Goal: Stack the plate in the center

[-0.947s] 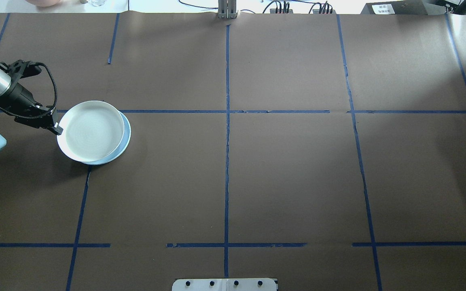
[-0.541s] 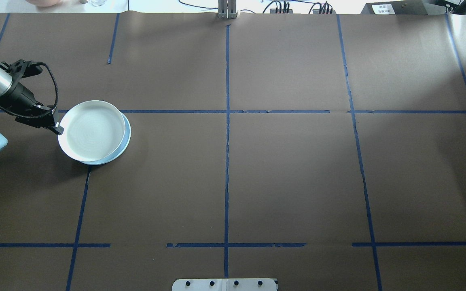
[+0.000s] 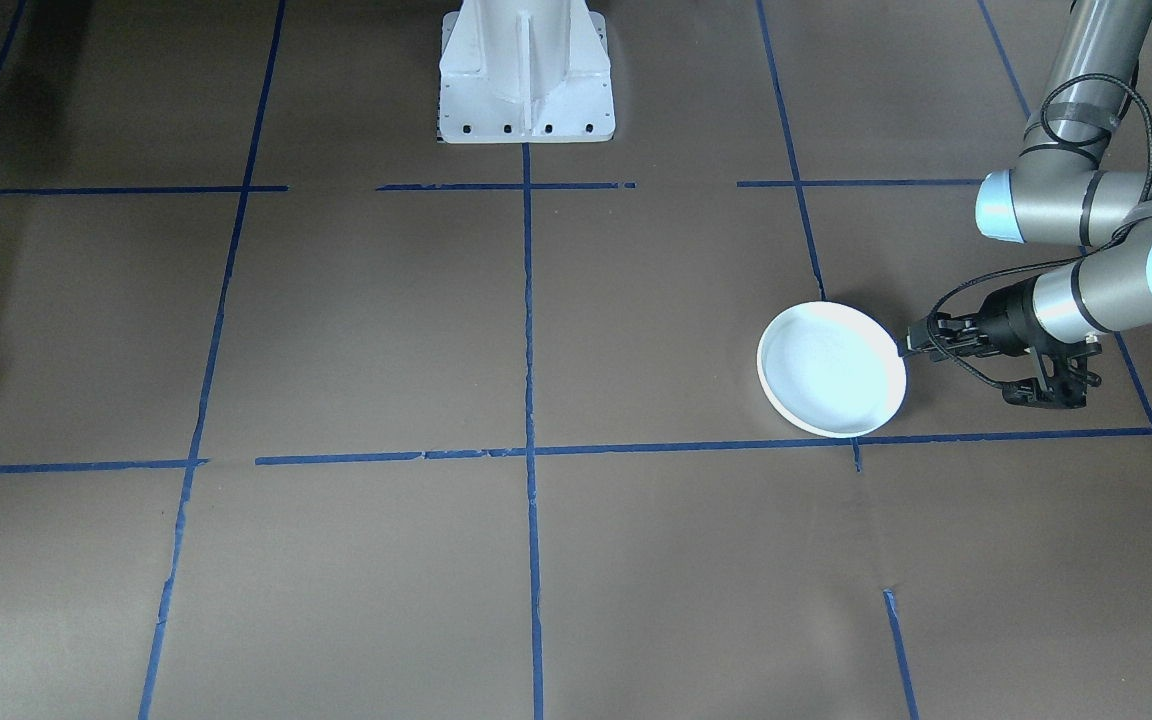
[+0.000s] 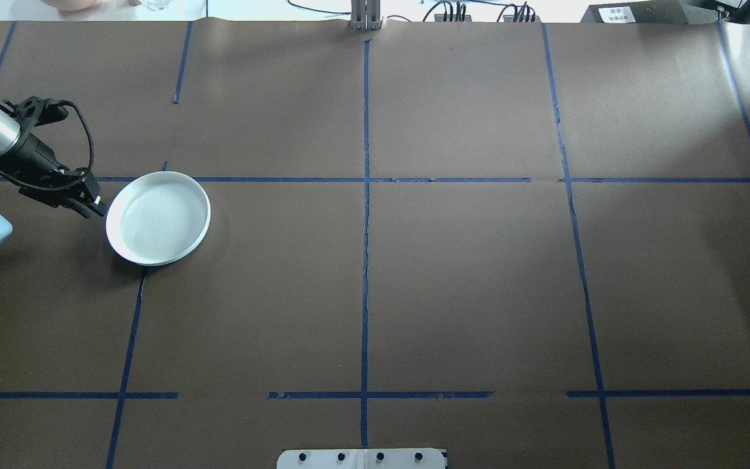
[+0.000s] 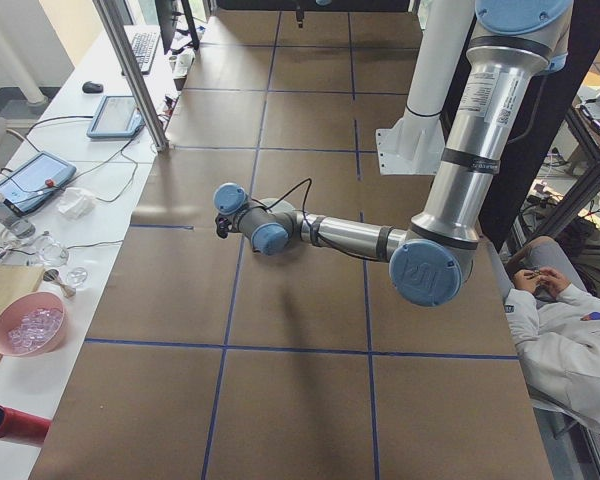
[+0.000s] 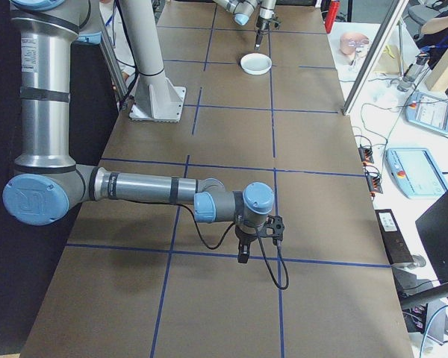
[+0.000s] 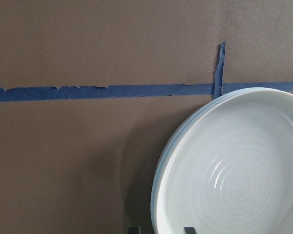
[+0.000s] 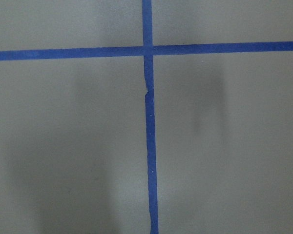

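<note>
A round white plate (image 4: 157, 218) with faint rings lies flat on top of another plate at the table's left; the lower one shows only as a thin pale rim (image 7: 168, 146). The stack also shows in the front-facing view as the plate (image 3: 831, 382) and far off as the plate (image 6: 255, 63). My left gripper (image 4: 96, 207) sits low just beside the stack's left edge, open, its fingertips (image 7: 188, 229) either side of the rim and holding nothing. My right gripper (image 6: 243, 257) hangs over bare table far from the plates; whether it is open or shut I cannot tell.
Blue tape lines (image 4: 365, 195) cut the brown table into squares. The white robot base (image 3: 526, 70) stands at the middle of the robot's edge. A side bench carries tablets and a pink bowl (image 5: 25, 325). A seated person (image 5: 570, 330) is beside the table.
The white plate, held tilted and offset over the lower plate, has dropped flat and lined up on it. The left gripper has let go and now sits just outside the rim.
</note>
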